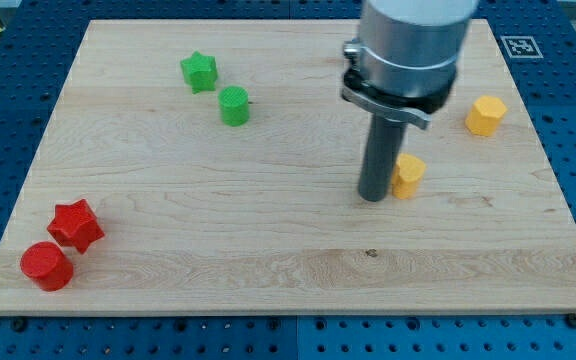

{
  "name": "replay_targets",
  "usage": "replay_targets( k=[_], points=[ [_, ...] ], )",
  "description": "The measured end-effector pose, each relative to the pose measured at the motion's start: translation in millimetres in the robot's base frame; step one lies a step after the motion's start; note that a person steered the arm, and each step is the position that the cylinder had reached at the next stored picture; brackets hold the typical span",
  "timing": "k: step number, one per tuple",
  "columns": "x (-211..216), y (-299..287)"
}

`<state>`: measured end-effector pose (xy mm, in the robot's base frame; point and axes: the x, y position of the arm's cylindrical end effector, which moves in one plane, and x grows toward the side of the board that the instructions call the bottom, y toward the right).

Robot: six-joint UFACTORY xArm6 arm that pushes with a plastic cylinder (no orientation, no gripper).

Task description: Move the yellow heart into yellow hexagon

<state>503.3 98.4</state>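
Six blocks, tip beside the yellow heart

One rod, no jaws, holding nothing: my tip (373,197) rests on the wooden board (268,250), touching the yellow heart (408,176) just to its right. Yellow hexagon (486,115) lies farther right and up. Green star (199,72) and green cylinder (234,105) sit up-left; red star (76,224) and red cylinder (47,266) far down-left.

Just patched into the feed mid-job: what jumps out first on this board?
The big grey arm, coming down from the view's top, with my tip right against the left side of the yellow heart. The yellow hexagon sits apart, up and to the right. Two green blocks lie upper left, two red blocks lower left.
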Motion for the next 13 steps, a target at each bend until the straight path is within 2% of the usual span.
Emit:
replay_targets(
  k=[3,5,6,9,10,11,12,13],
  points=[
    [-38.2,49.8],
    [-0.1,63.3],
    [-8.4,82.0],
    [-47.6,81.2],
    [-48.7,112.0],
    [-45.2,114.1],
    [-6.6,114.1],
    [0.9,115.3]
  ],
)
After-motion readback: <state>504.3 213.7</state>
